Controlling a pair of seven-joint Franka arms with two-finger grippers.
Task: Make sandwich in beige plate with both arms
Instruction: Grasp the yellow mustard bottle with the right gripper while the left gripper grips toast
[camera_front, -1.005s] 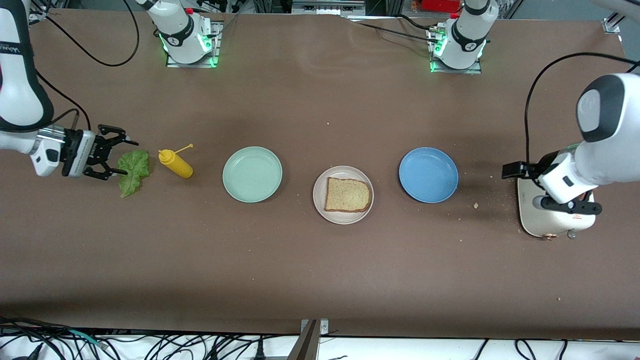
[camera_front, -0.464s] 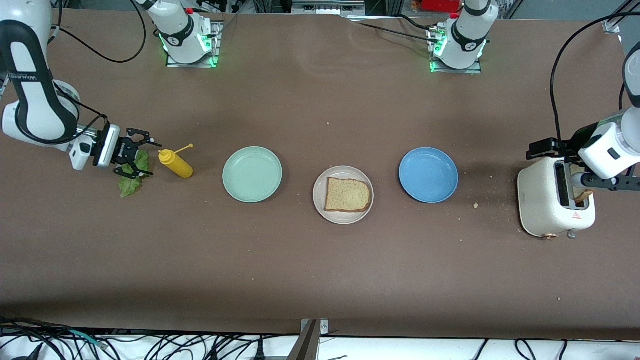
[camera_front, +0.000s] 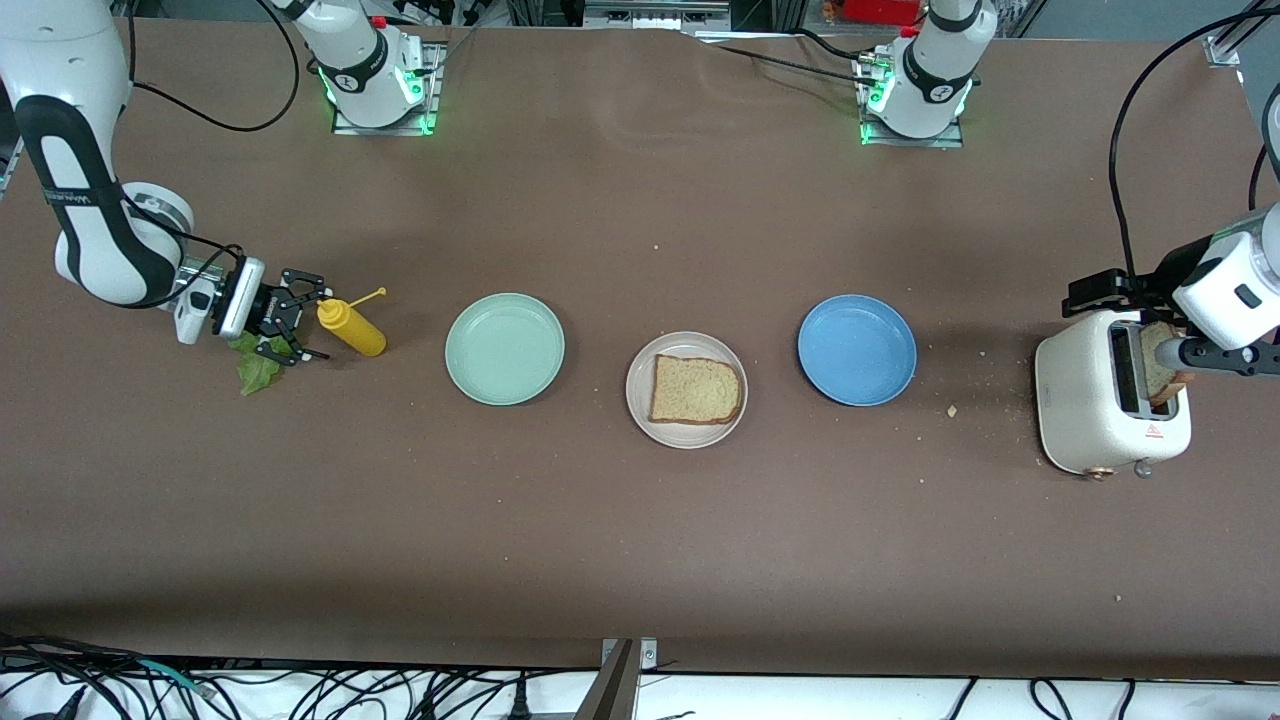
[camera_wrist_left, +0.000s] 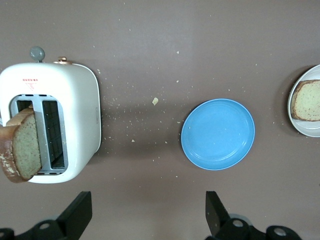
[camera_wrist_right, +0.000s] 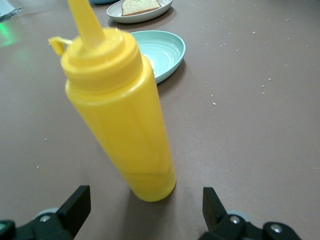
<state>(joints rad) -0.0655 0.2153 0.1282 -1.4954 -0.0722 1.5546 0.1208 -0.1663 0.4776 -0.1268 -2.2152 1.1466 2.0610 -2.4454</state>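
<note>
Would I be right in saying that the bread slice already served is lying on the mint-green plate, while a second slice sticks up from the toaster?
Not quite: the bread slice lies on the beige plate, as the front view shows; the mint-green plate beside it holds nothing. The rest stands: a second slice does stick up from the toaster.

Right hand sits low at the right arm's end of the desk, fingers apart. Left hand hangs high, fingers spread wide.

Bread slice on beige plate, between two plates.
</note>
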